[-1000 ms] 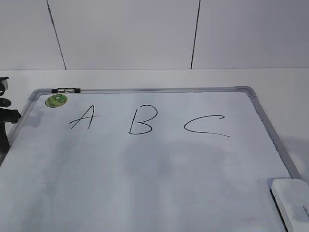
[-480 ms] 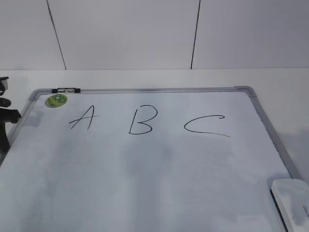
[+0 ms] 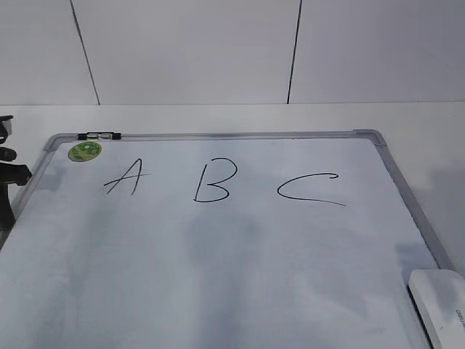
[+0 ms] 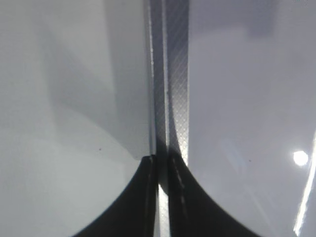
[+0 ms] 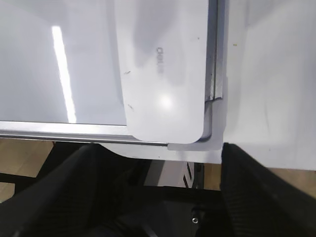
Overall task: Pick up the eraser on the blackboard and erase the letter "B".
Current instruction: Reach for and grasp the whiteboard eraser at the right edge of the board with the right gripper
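The blackboard [image 3: 254,276] is a white board in a grey frame, lying flat. On it stand a thin black "A" [image 3: 125,178], the letter "B" [image 3: 213,182] and a "C" [image 3: 309,189]. The white eraser [image 3: 439,305] lies at the board's near right corner, cut off by the picture's edge. In the right wrist view the eraser [image 5: 165,69] sits against the frame just ahead of my right gripper [image 5: 163,168], which is open with nothing between its fingers. My left gripper [image 4: 162,160] is shut and empty over the board's left frame [image 4: 175,74].
A round green sticker [image 3: 85,151] and a small black clip [image 3: 100,135] mark the board's far left corner. My left arm [image 3: 9,178] stands at the left edge of the board. A white wall [image 3: 218,51] rises behind. The table's front edge [image 5: 163,150] is just below the eraser.
A faint shadow has crept onto the board's lower right, beside the eraser. The eraser, the letters and the left arm have not moved.
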Motion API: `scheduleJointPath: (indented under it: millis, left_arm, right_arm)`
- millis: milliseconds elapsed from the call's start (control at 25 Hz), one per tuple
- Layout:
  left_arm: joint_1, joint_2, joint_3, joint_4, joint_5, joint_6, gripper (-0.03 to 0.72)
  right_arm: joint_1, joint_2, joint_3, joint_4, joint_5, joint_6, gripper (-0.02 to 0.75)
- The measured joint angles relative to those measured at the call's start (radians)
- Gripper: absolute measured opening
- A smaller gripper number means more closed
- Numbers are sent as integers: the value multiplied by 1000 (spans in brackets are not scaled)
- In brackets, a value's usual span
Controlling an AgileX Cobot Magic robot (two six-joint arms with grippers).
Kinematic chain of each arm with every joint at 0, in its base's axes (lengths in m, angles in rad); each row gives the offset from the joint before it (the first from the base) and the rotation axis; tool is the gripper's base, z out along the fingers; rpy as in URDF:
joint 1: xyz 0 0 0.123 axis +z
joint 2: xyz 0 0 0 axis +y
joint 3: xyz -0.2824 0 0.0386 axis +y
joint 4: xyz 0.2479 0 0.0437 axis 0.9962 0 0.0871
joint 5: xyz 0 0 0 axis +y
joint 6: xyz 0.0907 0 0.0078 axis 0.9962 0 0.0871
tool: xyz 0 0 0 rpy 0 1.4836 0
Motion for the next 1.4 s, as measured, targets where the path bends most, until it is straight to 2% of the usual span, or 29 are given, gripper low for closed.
scheduleJointPath:
  millis: [280, 520, 1040, 1400]
  left_arm:
    - [0, 0, 0, 0, 0, 0, 18]
    - [0, 0, 0, 0, 0, 0, 18]
    - [0, 0, 0, 0, 2, 0, 18]
    - [0, 0, 0, 1, 2, 0, 17]
  right_arm:
    - [0, 12, -10, -16, -34, 18, 592]
    - [0, 113, -10, 28, -93, 27, 654]
    - [0, 328, -23, 0, -180, -23, 660]
    - [0, 330, -29, 27, -185, -63, 533]
